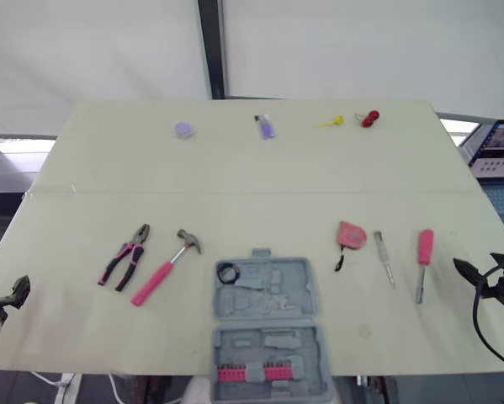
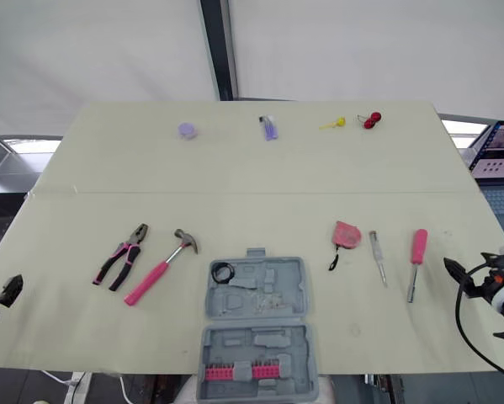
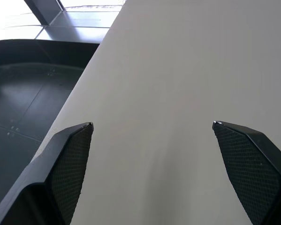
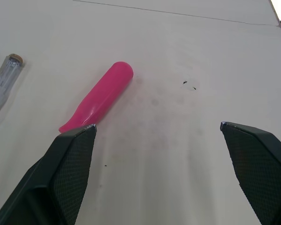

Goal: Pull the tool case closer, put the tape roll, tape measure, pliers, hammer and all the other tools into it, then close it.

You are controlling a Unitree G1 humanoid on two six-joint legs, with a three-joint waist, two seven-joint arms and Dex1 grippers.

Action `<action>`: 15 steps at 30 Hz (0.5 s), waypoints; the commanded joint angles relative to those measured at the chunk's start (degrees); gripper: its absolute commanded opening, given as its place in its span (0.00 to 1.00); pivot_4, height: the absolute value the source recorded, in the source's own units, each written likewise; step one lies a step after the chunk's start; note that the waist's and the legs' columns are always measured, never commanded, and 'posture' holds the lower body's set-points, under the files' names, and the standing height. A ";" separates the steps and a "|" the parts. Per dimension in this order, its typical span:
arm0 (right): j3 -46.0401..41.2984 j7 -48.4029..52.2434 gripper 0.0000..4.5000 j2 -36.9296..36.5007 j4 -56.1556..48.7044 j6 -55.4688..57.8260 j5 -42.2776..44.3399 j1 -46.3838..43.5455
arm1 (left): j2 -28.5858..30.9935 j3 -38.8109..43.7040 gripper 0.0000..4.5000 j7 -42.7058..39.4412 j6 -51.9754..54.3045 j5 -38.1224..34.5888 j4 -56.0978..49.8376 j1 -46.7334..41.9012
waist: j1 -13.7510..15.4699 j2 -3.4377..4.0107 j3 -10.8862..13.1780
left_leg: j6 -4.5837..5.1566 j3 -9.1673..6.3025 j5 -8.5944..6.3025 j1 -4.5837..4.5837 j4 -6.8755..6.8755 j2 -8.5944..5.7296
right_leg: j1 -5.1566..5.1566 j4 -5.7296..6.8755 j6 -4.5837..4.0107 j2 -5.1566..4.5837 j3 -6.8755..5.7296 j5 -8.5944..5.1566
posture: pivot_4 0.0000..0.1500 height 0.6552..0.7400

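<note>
Fingers: left gripper [image 3: 152,125] and right gripper [image 4: 157,125] spread wide.
Edges: each hovers at the pale table's [image 1: 260,177] side edge.
Room: open tabletop before the left.
Case: grey plastic tool case [image 1: 264,324], open, centred at near edge.

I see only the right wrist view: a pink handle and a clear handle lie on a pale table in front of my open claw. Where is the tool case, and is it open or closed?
Observer: The grey plastic tool case lies open at the near edge of the pale table, in the middle, to the left of your pink-handled screwdriver.
Operator: Is something already inside it?
Observer: Yes, a small black tape roll sits in its far left corner.
Operator: What lies to the left of the case?
Observer: A pink-handled hammer and pink-and-black pliers lie side by side there, apart from the case.
</note>
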 commanded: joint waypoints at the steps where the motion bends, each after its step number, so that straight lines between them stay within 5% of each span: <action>1: -1.12 -0.51 1.00 -0.97 -2.05 -0.29 0.46 0.13 | 1.00 0.81 0.97 0.49 -0.34 -0.37 -1.95 0.25 | -0.02 0.00 0.00 | 0.00 0.00 0.00 0.00 0.00 0.00 | 0.00 0.00 0.00 0.00 0.00 0.00 | 1.00 1.00; 6: -1.85 -0.32 1.00 0.49 -10.76 3.83 3.52 1.78 | 1.44 -1.36 0.97 -0.82 0.45 -1.66 -3.33 -2.18 | 0.00 0.01 0.00 | 0.00 0.01 0.00 0.01 0.00 0.01 | 0.00 0.01 0.00 0.00 0.00 0.00 | 1.00 1.00; 15: 5.01 -12.72 1.00 7.09 -49.97 29.23 11.99 5.46 | 3.04 -18.32 0.97 -13.23 7.20 -11.60 -19.12 -12.50 | 0.54 0.00 -0.02 | -0.02 -0.01 -0.01 -0.04 0.06 0.03 | 0.01 0.12 -0.04 0.01 0.00 0.07 | 1.00 1.00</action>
